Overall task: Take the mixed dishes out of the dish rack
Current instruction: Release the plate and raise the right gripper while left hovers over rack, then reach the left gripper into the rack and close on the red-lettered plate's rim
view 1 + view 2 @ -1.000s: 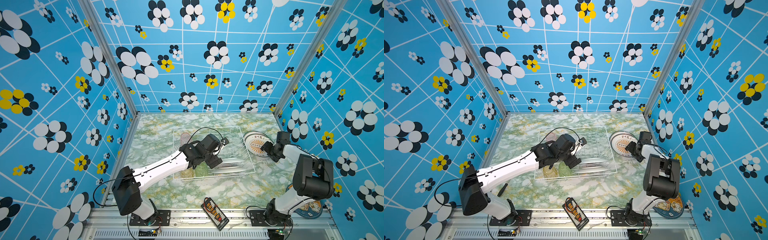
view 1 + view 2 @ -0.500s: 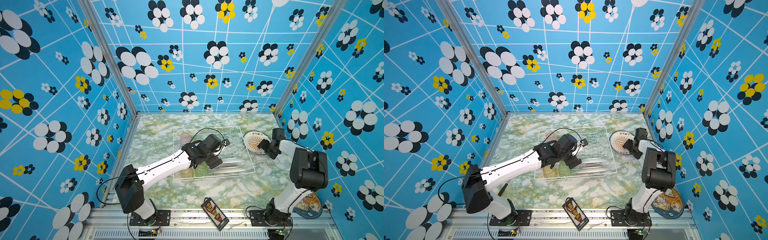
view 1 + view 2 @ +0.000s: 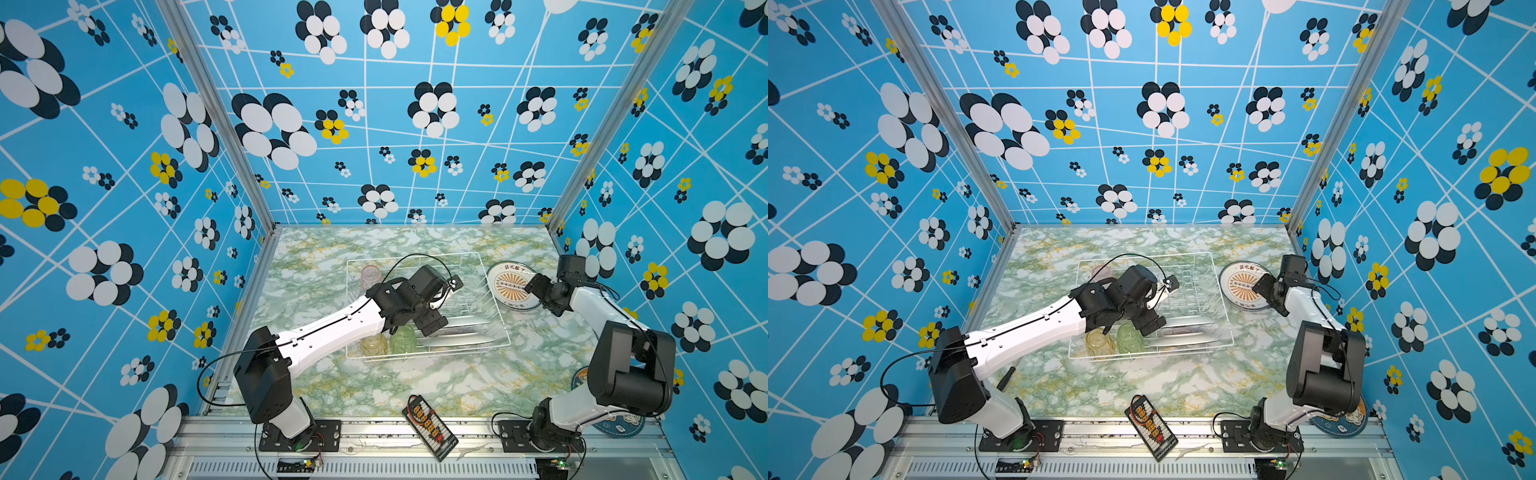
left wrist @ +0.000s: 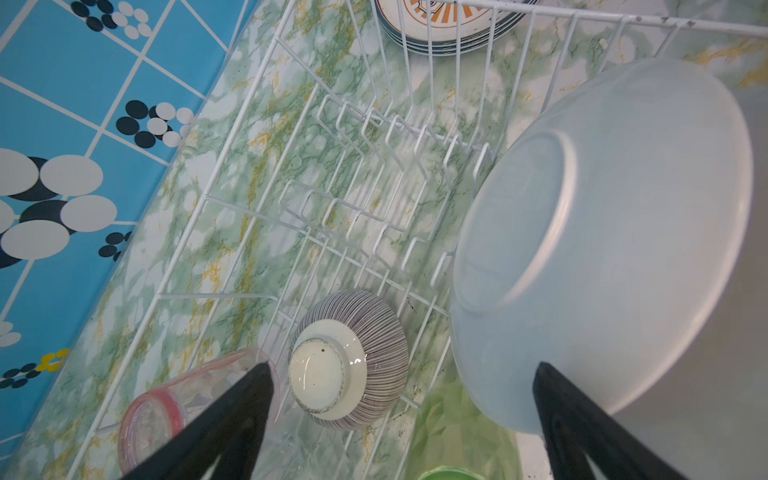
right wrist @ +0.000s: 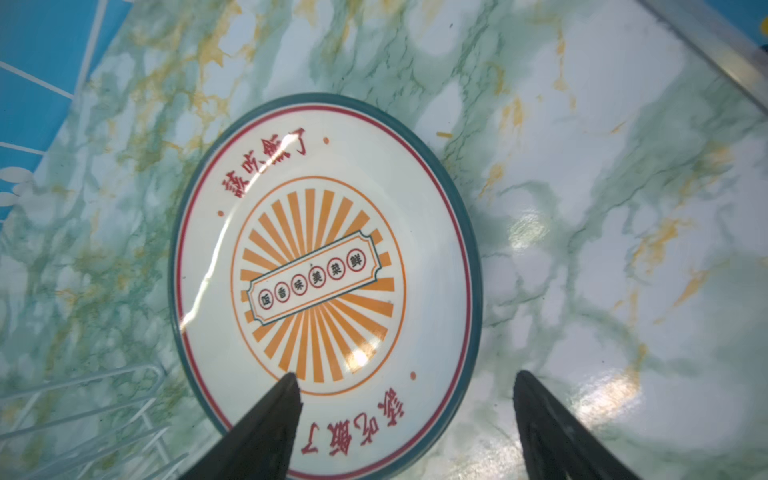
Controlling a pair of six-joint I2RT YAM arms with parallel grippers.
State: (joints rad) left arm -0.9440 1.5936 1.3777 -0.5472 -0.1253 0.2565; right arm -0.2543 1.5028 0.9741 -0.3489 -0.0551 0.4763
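Bowl lies just ahead of open left jaws; plate below open right jaws.

Dish rack one; tumblers three: pink, yellow, green; striped bowl one; racked plates two at least; plate stack one.

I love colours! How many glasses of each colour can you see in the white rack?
pink glass: 1
yellow glass: 1
green glass: 1
Total: 3 showing; the left arm covers part of the rack and may hide more.
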